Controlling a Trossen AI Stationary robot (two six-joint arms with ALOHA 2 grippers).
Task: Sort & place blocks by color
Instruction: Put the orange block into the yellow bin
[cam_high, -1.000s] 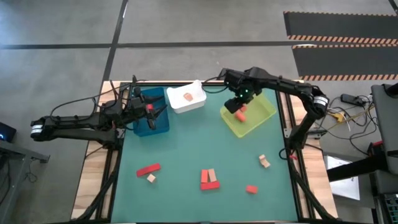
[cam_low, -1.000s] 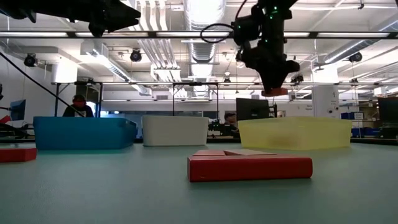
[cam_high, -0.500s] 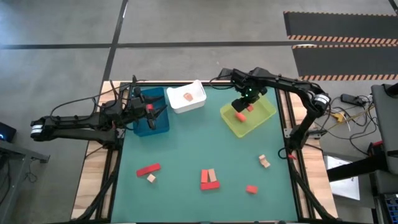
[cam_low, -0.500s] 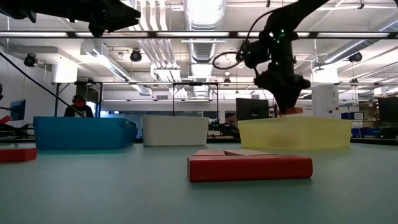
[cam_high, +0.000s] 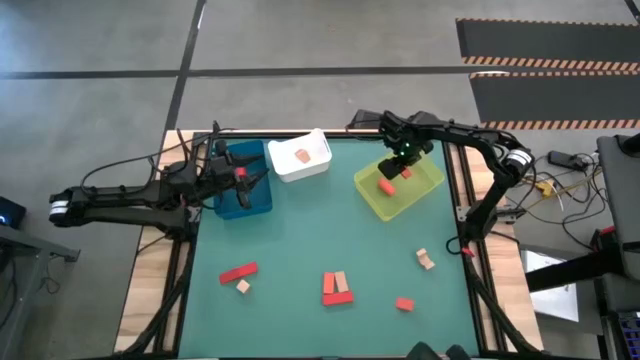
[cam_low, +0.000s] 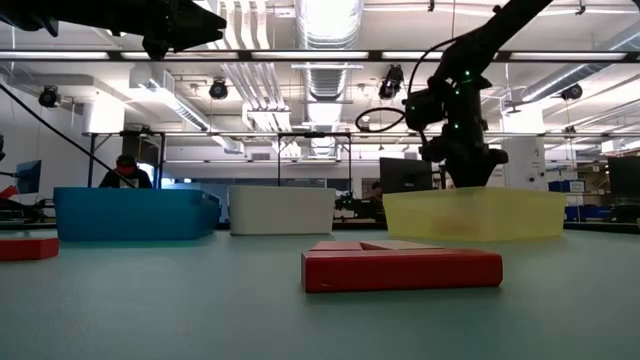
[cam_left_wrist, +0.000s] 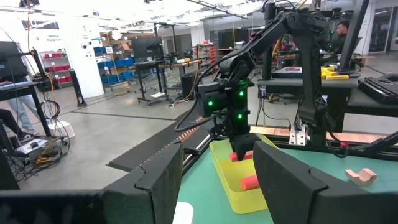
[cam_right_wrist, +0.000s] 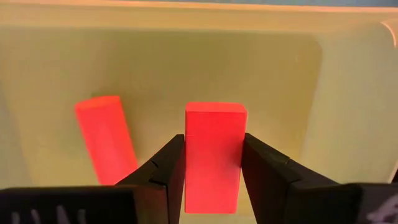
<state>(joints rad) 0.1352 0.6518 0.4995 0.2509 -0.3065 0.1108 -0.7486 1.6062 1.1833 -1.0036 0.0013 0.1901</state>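
Moved down into the yellow-green bin (cam_high: 412, 190) since a second ago: right gripper (cam_right_wrist: 211, 180), fingers (cam_right_wrist: 169, 171) tight on a red block (cam_right_wrist: 213, 155). Second red block (cam_right_wrist: 106, 137) lying just beside it. Over the blue bin (cam_high: 240, 200): left gripper (cam_left_wrist: 217, 186), fingers spread, holding nothing. More blocks (cam_high: 337, 288) scattered on the green worktop (cam_high: 320, 230).
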